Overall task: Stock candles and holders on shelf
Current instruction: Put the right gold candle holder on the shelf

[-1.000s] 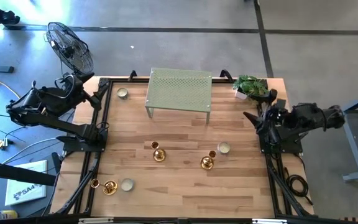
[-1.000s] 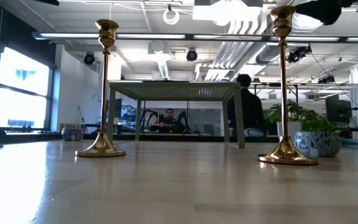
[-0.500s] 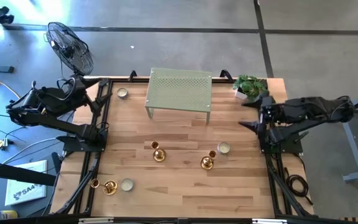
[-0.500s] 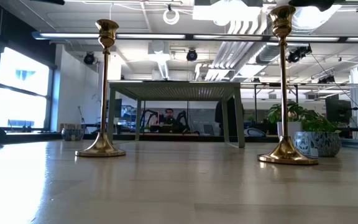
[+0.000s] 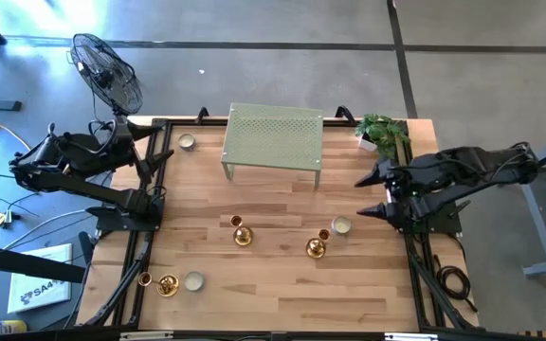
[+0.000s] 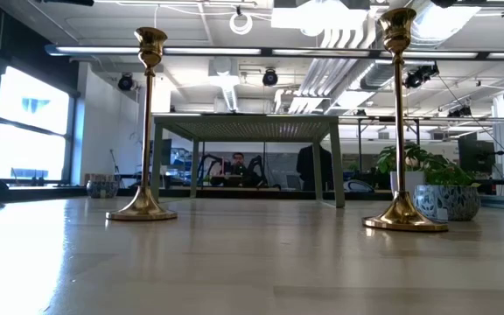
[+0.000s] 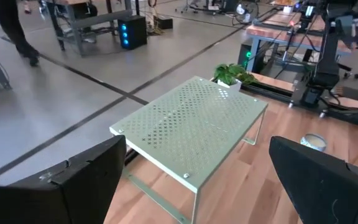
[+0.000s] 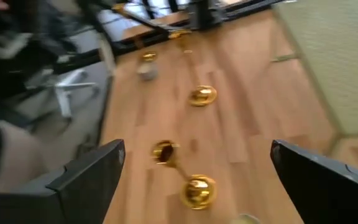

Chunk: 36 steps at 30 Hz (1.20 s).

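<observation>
Right gripper (image 5: 374,194), jaws spread, beside a candle (image 5: 341,225), not touching

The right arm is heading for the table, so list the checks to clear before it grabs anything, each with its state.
1. Right gripper open: ok, its jaws are spread wide in the high view and the right wrist view.
2. Nearest target in reach: ok, a candle lies just inboard of that gripper, with one gold holder beside it.
3. Shelf top free for stocking: ok, nothing stands on it.
4. Holders upright: ok for the two tall ones in the low view.
5. Potted plant clear of the arm: cannot tell, it sits close behind the right arm.
6. Left gripper out of the way: ok, open at the table's left edge.
</observation>
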Each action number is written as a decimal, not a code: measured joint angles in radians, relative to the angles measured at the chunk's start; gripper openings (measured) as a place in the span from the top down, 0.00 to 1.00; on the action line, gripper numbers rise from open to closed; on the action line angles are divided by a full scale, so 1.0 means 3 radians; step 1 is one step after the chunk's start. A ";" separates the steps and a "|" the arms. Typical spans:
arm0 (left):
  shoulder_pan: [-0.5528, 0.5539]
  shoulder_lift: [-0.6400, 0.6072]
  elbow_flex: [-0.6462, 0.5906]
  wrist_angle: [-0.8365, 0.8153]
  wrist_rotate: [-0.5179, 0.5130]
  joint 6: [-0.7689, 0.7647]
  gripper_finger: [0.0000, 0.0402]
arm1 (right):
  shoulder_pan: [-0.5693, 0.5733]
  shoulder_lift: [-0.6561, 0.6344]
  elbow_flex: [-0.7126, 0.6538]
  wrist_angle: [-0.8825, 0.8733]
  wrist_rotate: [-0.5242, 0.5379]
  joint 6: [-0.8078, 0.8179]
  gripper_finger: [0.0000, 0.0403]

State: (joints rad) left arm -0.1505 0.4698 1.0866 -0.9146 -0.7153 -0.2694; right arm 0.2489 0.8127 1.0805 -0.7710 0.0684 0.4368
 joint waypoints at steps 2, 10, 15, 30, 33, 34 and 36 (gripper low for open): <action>0.0000 0.0000 0.0000 -0.0001 0.0011 -0.0053 0.03 | 0.0000 0.0000 -0.0001 0.0056 -0.0164 -0.0046 0.02; -0.0001 0.0000 0.0000 -0.0020 0.0031 -0.0100 0.03 | 0.0001 0.0052 -0.0216 0.0348 -0.0437 -0.0262 0.02; -0.0001 0.0000 0.0000 -0.0019 0.0046 -0.0318 0.03 | 0.0001 0.0069 -0.0368 0.0728 -0.0470 -0.0175 0.02; -0.0001 0.0000 -0.0008 -0.0029 0.0180 -0.0500 0.03 | 0.0281 0.0506 -0.0381 0.0314 -0.0073 0.0077 0.02; -0.0001 0.0000 -0.0010 -0.0029 0.0127 -0.0498 0.03 | 0.0331 0.0641 -0.0381 0.0265 0.0142 0.0026 0.02; 0.0000 0.0000 -0.0010 -0.0030 0.0100 -0.0494 0.03 | 0.0355 0.0690 -0.0381 0.0271 0.0198 0.0010 0.02; -0.0001 0.0000 -0.0010 -0.0045 0.0081 -0.0490 0.03 | 0.0411 0.0780 -0.0381 0.0277 0.0268 -0.0027 0.02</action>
State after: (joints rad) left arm -0.1509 0.4698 1.0836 -0.9280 -0.6910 -0.4164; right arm 0.3721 1.0467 0.9661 -0.6881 0.1487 0.4286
